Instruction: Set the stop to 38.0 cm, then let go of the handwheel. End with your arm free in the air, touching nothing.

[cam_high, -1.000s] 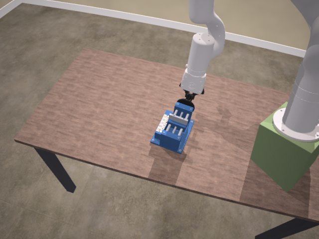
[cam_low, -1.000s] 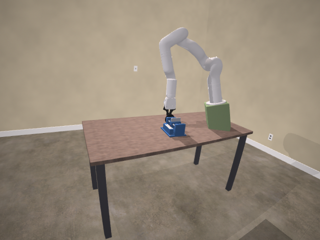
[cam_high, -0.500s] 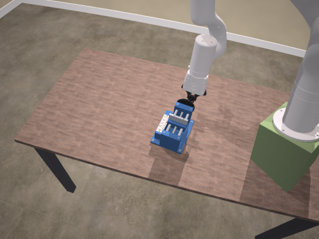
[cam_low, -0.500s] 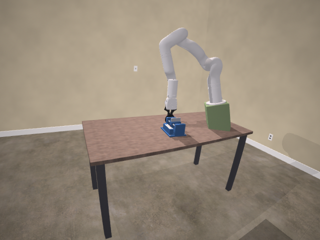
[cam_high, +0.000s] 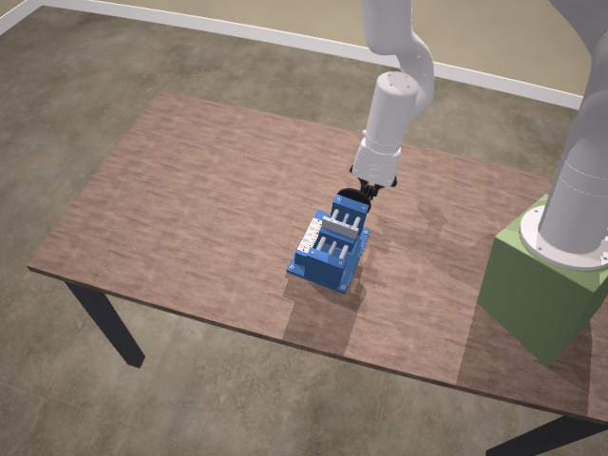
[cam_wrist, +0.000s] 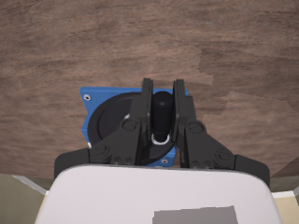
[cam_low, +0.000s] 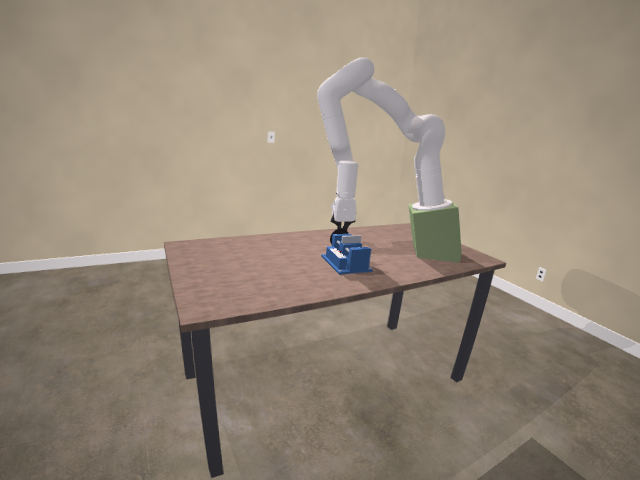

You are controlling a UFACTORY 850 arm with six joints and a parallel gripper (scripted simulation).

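Observation:
A blue stop fixture [cam_high: 331,247] stands on the wooden table; it also shows in the exterior view [cam_low: 347,254]. A grey stop bar [cam_high: 339,226] rides on three silver rods, beside a white scale strip [cam_high: 310,237] on the left side. A black handwheel [cam_wrist: 118,125] sits on the fixture's far end plate [cam_high: 352,195]. My gripper [cam_wrist: 163,92] comes down from above at that far end and is shut on the handwheel's black crank knob [cam_wrist: 163,118], at the wheel's right rim. The scale's numbers are too small to read.
The arm's green base block [cam_high: 540,287] stands at the table's right side. The table's front edge runs close below the fixture in the top view.

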